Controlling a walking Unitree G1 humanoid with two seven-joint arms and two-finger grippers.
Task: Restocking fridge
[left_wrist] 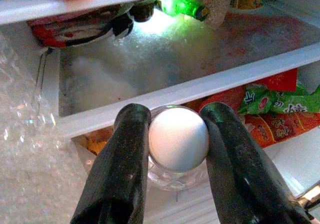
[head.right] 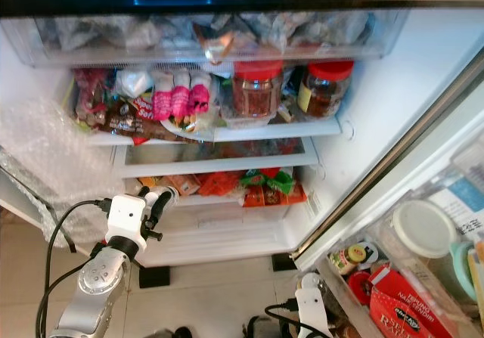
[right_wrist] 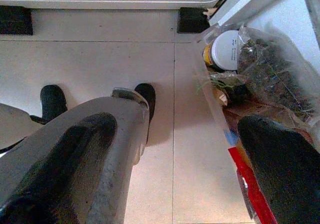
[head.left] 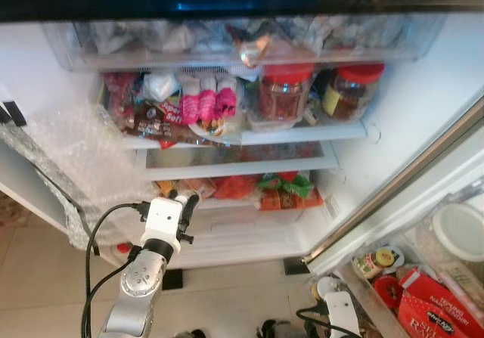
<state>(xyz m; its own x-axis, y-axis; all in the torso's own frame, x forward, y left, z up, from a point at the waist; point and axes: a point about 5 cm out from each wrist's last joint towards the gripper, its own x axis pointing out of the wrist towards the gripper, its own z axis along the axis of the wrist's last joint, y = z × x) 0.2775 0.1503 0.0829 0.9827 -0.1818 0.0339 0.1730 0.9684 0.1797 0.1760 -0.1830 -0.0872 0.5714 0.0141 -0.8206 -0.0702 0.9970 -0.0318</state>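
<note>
A small clear jar with a white lid (left_wrist: 178, 139) sits between the two black fingers of my left gripper (left_wrist: 176, 129), which is shut on it. In the left eye view, the left gripper (head.left: 184, 200) is held up at the front edge of the open fridge's lower shelf (head.left: 249, 221), left of the red and green packets (head.left: 283, 190). My right gripper (right_wrist: 185, 144) hangs low over the tiled floor beside the fridge door, open, with nothing between its fingers. Its wrist (head.left: 336, 308) shows at the bottom of the left eye view.
The upper shelf is crowded with two red-lidded jars (head.left: 286, 92), pink packets (head.left: 203, 100) and dark wrappers. Bubble wrap (head.left: 68, 164) hangs at the left. On the right, the open door's bins (head.left: 363, 293) hold a white-lidded tub (head.left: 460, 232), a red box (head.left: 427, 304) and small jars.
</note>
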